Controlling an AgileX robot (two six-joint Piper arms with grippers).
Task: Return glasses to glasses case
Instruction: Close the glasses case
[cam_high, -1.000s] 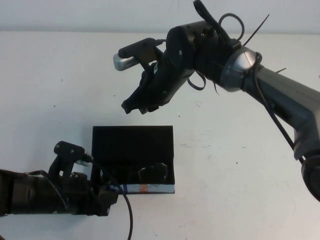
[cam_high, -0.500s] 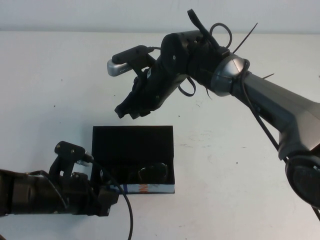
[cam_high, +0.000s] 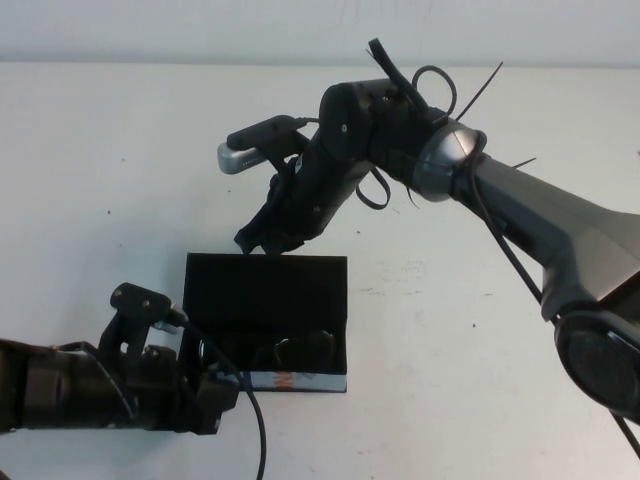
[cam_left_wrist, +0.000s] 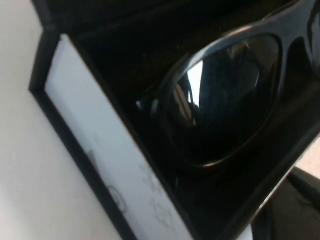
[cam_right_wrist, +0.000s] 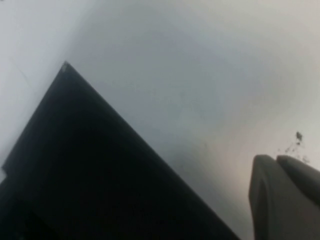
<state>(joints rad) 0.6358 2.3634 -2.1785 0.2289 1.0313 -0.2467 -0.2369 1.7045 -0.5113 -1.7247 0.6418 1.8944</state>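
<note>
Glasses (cam_high: 295, 352) lie inside the glasses case (cam_high: 266, 300), toward its near side just behind the white printed front edge; the left wrist view shows one dark-rimmed lens (cam_left_wrist: 225, 95) resting on the black lining right behind that white strip. Right gripper (cam_high: 262, 240) hangs at the middle of the case's far side, its tip at the far edge of the open lid, and the right wrist view shows its two fingertips (cam_right_wrist: 282, 195) pressed together with nothing between them, the black lid corner below and pale table beyond. Left gripper (cam_high: 205, 395) sits low at the near-left corner of the case, close against the white front edge; whether its fingers are parted or closed I cannot tell. The left arm lies along the near-left of the table (cam_high: 90, 200), while the right arm reaches in from the right side with loose black cables (cam_high: 440, 80) looped on its wrist. The table is a plain white surface with a few small dark specks to the right of the case, and a pale wall band runs along the far edge.
</note>
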